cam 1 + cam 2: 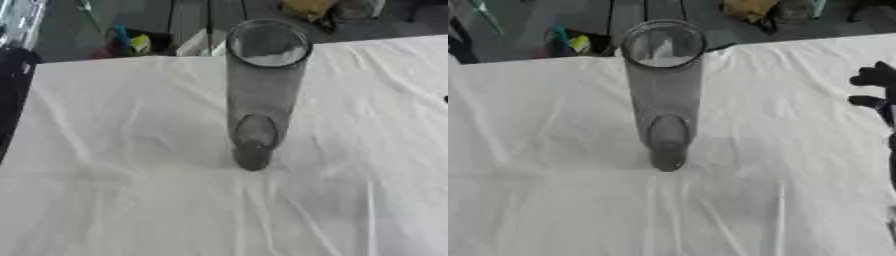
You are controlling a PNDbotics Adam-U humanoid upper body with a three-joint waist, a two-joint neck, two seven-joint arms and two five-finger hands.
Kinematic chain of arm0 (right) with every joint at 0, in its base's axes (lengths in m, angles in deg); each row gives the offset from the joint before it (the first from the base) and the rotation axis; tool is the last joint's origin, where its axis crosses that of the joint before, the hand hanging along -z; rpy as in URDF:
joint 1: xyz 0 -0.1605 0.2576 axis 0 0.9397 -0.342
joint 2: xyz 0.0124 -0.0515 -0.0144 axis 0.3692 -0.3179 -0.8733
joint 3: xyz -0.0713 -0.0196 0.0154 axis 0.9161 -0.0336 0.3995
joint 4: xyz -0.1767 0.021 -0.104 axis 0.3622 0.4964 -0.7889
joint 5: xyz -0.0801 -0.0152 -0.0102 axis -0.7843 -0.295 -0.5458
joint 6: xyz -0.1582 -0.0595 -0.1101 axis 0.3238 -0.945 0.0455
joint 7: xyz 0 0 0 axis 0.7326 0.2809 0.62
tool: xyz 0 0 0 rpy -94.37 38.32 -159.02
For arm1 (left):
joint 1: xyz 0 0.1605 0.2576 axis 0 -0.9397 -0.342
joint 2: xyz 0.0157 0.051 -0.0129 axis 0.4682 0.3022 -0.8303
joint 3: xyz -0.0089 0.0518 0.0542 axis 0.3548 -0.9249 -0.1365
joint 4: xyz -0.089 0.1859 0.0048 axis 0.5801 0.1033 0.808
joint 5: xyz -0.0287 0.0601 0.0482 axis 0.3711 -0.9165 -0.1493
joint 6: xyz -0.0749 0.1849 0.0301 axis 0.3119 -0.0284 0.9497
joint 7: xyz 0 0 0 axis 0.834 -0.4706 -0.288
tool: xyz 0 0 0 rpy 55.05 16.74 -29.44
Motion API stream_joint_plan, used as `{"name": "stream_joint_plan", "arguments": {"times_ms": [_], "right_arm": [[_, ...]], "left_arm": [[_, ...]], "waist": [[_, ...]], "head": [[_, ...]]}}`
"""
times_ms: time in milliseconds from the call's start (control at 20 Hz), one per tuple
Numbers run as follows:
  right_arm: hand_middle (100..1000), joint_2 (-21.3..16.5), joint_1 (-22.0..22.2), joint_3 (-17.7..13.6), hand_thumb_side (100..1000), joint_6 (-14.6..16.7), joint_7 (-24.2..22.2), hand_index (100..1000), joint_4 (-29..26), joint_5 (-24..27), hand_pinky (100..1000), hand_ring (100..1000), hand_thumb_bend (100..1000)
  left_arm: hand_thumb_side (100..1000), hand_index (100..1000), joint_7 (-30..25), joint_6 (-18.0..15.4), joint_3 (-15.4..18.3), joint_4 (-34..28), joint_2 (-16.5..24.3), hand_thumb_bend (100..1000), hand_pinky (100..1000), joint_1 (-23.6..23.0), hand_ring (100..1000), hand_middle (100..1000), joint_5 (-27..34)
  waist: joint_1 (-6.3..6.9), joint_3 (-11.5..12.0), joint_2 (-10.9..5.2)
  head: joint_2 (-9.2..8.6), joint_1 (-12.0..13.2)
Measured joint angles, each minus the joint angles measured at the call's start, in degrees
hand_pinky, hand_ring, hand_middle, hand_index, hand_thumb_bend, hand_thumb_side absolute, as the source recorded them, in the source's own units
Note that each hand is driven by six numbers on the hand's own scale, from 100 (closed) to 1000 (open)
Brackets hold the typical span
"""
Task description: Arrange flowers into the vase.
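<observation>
A tall clear grey glass vase [259,95] stands upright in the middle of the white-clothed table [131,200]; its round mouth [268,44] holds nothing that I can see. No flowers show in either view. At the right edge of the right eye view my right hand [877,90] comes in as black fingers, well to the right of the vase and apart from it, holding nothing that shows. My left hand shows only in part, at the left edge of the left eye view.
The wrinkled white cloth covers the whole table. Beyond its far edge lie a dark floor and clutter: a yellow thing [306,7], coloured bits [131,42]. Part of my left arm shows at the table's left edge.
</observation>
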Motion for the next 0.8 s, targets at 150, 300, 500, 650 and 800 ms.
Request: {"name": "stream_joint_plan", "arguments": {"times_ms": [150, 300, 500, 650, 800], "right_arm": [[680, 0.00, -0.16, 0.14, 1000, -0.05, -0.22, 789, 0.00, 0.04, 715, 998, 100], [680, 0.00, -0.20, 0.37, 1000, 0.02, -0.39, 789, 0.00, 0.10, 715, 998, 100], [680, 0.00, -0.25, 0.68, 1000, -0.02, -0.69, 789, 0.00, 0.32, 715, 999, 100], [680, 0.00, -0.44, 0.70, 1000, -0.06, -0.77, 789, 0.00, 0.47, 715, 999, 100], [680, 0.00, -0.61, 0.83, 1000, -0.15, -1.03, 789, 0.00, 0.52, 716, 999, 100]], "left_arm": [[679, 100, -0.26, -0.32, -0.63, 0.41, -1.23, 100, 100, 0.71, 100, 100, 1.45], [681, 100, -0.61, -0.22, -1.44, 0.46, -2.50, 100, 100, 1.34, 100, 100, 2.87], [684, 100, -0.86, 0.11, -2.13, 0.46, -3.51, 100, 100, 1.76, 100, 100, 4.24], [690, 100, -0.64, 0.80, -2.46, 0.45, -3.77, 100, 100, 1.83, 100, 100, 4.94], [689, 100, 0.22, 1.97, -2.78, 0.09, -4.27, 100, 100, 2.26, 100, 100, 6.43]], "waist": [[0.27, -0.44, 0.00], [0.42, -0.76, 0.00], [0.44, -1.05, 0.00], [0.57, -1.18, 0.00], [0.67, -1.45, 0.00]], "head": [[-0.17, 0.25], [-0.47, 0.46], [-1.16, 0.45], [-2.44, 0.20], [-3.47, -0.25]]}}
